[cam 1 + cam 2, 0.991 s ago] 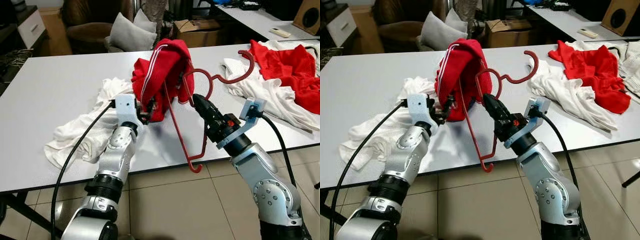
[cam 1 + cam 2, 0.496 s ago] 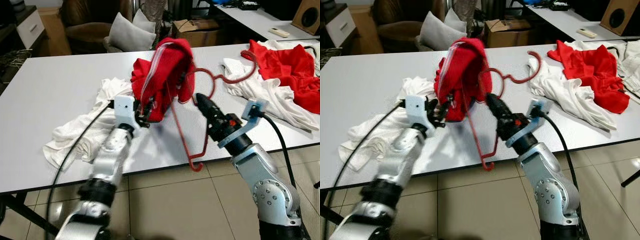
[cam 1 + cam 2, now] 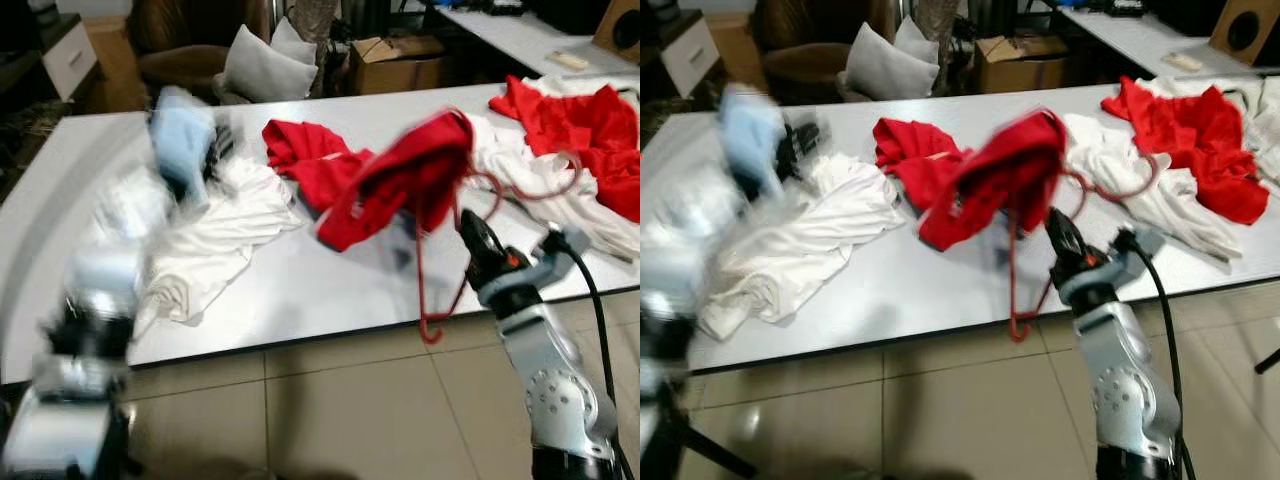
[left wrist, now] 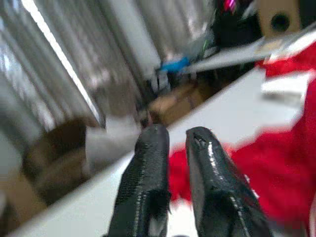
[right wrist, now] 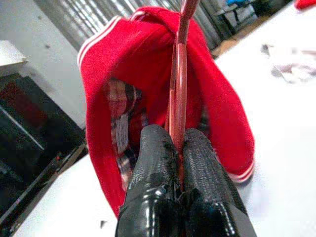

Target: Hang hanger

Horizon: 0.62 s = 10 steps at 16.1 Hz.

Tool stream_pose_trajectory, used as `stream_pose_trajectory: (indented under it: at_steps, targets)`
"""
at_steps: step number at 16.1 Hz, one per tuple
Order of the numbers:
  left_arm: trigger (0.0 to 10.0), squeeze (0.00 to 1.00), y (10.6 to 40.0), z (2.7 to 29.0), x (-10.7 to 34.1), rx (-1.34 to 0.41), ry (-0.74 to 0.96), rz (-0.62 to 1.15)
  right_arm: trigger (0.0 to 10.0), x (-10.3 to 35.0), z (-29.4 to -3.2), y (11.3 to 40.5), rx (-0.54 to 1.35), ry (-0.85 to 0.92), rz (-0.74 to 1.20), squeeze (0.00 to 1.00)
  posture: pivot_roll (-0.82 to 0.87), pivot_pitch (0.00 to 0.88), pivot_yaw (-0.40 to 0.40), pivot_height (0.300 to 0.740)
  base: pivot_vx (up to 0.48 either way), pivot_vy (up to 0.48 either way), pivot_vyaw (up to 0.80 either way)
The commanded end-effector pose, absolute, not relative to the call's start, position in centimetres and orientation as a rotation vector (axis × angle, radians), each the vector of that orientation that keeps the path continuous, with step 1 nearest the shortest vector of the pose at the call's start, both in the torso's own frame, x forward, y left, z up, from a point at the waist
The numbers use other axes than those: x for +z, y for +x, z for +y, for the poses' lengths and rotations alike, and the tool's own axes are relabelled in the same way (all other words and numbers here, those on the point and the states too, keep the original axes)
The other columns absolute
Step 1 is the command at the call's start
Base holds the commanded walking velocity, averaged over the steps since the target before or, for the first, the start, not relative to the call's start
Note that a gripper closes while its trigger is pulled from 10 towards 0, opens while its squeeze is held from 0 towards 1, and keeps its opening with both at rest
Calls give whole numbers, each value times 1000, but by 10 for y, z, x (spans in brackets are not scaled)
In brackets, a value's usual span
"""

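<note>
My right gripper (image 5: 177, 143) is shut on the thin bar of a red hanger (image 3: 441, 290), held over the white table's (image 3: 300, 290) front edge. A red garment with white stripes (image 3: 400, 185) is draped over the hanger's top and hangs to its left. The hanger's lower end dangles below the table edge. My left gripper (image 3: 218, 148) is raised at the far left above the table, heavily blurred. In the left wrist view its fingers (image 4: 148, 163) stand slightly apart with nothing between them.
The rest of the same red garment (image 3: 305, 155) lies on the table to the hanger's left, next to a crumpled white cloth (image 3: 220, 230). Red and white clothes (image 3: 580, 120) are piled at the table's right. An armchair with cushions (image 3: 255, 65) and a cardboard box (image 3: 395, 60) stand beyond.
The left gripper has let go of the red garment and swung up and to the left. The right gripper has carried the hanger and garment rightward. The view has also shifted.
</note>
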<state>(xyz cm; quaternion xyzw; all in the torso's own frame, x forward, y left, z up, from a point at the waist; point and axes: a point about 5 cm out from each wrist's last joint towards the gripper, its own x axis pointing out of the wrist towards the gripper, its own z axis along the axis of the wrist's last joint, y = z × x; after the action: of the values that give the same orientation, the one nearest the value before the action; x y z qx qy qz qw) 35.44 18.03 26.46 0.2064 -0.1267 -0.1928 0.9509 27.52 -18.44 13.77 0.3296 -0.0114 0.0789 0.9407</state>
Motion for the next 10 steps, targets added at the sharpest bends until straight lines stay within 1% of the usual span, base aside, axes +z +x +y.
stream_pose_trajectory:
  at_steps: [1,2,3,4,5,6,7,10]
  targets:
    - [0,0,354,163,255,-487,418,-212,10000,140,-173,274,229,697,-31,0,-64,0,115,740,0,0,0]
    - [0,0,351,153,236,-529,390,-160,10000,145,-164,272,288,703,-47,0,-78,0,125,740,0,0,0]
    - [0,0,349,148,226,-549,373,-130,10000,147,-161,271,311,699,-53,0,-82,0,126,740,0,0,0]
    - [0,0,345,139,207,-561,321,-86,10000,151,-156,270,349,699,-60,0,-89,0,119,740,0,0,0]
    - [10000,0,340,130,186,-576,334,-54,10000,155,-153,271,382,702,-64,0,-93,0,111,740,0,0,0]
    - [10000,20,338,126,175,-599,326,-44,10000,157,-152,271,398,705,-64,0,-100,0,100,740,0,0,0]
    - [10000,1000,335,121,163,-612,354,-57,10000,159,-152,271,419,702,-62,0,-109,0,88,740,0,0,0]
    - [10000,1000,335,114,155,-598,399,-119,10000,162,-155,268,444,696,-58,0,-134,0,70,740,0,0,0]
